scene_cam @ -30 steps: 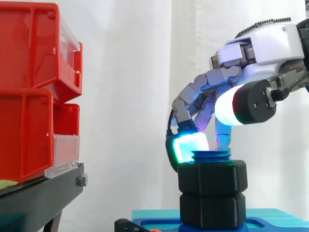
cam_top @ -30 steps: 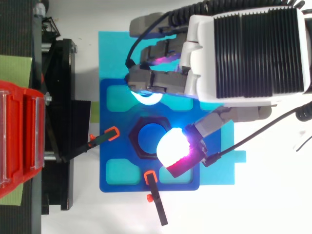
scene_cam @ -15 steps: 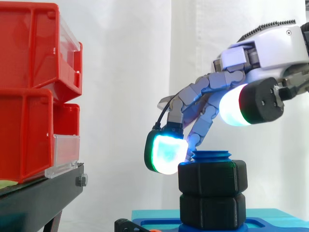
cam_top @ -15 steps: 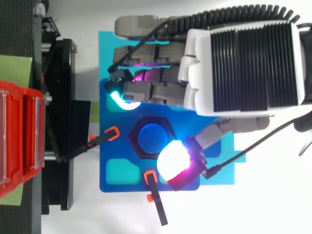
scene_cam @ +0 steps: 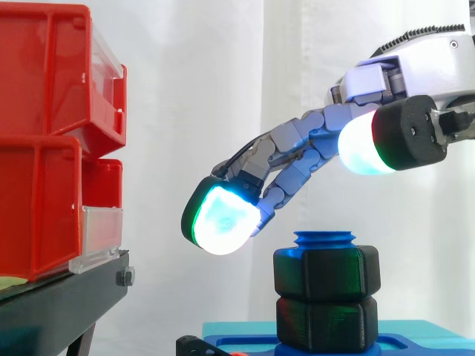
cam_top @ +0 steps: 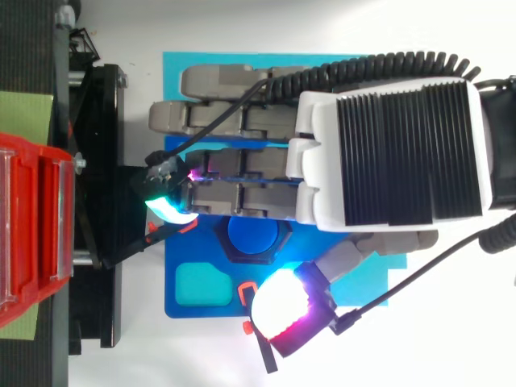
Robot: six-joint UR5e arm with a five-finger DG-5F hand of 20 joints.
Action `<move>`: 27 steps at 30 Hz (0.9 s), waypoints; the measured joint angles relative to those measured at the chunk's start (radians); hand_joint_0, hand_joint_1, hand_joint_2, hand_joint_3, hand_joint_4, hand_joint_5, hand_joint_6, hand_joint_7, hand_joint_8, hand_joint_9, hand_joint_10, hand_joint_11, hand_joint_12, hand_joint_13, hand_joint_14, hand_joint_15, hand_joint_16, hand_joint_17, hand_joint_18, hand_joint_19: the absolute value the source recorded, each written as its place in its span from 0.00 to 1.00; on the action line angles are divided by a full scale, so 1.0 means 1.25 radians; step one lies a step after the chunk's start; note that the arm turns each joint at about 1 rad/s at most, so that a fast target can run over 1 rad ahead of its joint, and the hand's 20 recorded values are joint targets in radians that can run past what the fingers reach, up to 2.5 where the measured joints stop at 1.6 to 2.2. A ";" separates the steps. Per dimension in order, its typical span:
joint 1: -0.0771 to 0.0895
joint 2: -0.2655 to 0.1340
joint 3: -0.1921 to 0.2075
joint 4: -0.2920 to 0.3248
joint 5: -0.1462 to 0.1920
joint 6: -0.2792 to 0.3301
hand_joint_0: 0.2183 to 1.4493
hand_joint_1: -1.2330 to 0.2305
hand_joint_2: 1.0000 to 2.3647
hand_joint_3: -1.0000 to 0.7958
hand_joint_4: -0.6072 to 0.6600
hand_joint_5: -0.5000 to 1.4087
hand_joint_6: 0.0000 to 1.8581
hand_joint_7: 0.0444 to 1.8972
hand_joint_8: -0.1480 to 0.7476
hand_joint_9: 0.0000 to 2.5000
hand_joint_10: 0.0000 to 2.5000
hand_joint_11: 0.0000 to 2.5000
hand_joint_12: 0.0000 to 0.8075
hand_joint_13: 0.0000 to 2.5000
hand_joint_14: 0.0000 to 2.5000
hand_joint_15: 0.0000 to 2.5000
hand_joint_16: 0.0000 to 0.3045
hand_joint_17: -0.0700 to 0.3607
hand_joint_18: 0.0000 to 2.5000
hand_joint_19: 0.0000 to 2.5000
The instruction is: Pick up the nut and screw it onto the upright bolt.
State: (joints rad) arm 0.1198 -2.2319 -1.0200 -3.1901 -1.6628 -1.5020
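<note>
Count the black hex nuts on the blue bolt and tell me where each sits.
2, stacked on the bolt: the upper nut just below the bolt's tip, the lower nut directly under it, on the blue base. None seems hidden.

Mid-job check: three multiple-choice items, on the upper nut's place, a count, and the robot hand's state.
1. Where is the upper nut? A in a red bin; B on the bolt; C in the robot hand.
2. How many black hex pieces are stacked on the bolt? A one; B two; C three.
3. The robot hand is: A open; B shut on the nut; C a fist.
Key: 1 B, blue thread pokes above it; 2 B, upper nut over a lower piece; 3 A, fingers stretched, clear of the nut.
</note>
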 measured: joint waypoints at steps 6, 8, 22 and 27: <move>0.002 0.000 0.000 0.000 0.001 0.000 0.19 0.80 0.00 0.28 0.59 0.16 0.27 0.30 0.30 0.00 0.00 0.00 0.35 0.00 0.00 0.00 0.12 0.36 0.00 0.00; 0.002 0.000 -0.001 0.000 0.001 0.000 0.19 0.80 0.00 0.28 0.59 0.16 0.27 0.30 0.30 0.00 0.00 0.00 0.36 0.00 0.00 0.00 0.12 0.36 0.00 0.00; 0.003 0.000 -0.013 -0.003 0.001 0.001 0.20 0.76 0.00 0.28 0.63 0.18 0.27 0.37 0.36 0.04 0.00 0.00 0.35 0.00 0.00 0.00 0.11 0.34 0.00 0.00; 0.003 0.000 -0.014 -0.003 0.001 0.001 0.21 0.75 0.00 0.28 0.66 0.19 0.27 0.43 0.38 0.06 0.00 0.00 0.34 0.00 0.00 0.00 0.11 0.33 0.00 0.00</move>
State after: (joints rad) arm 0.1242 -2.2320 -1.0376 -3.1945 -1.6613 -1.5002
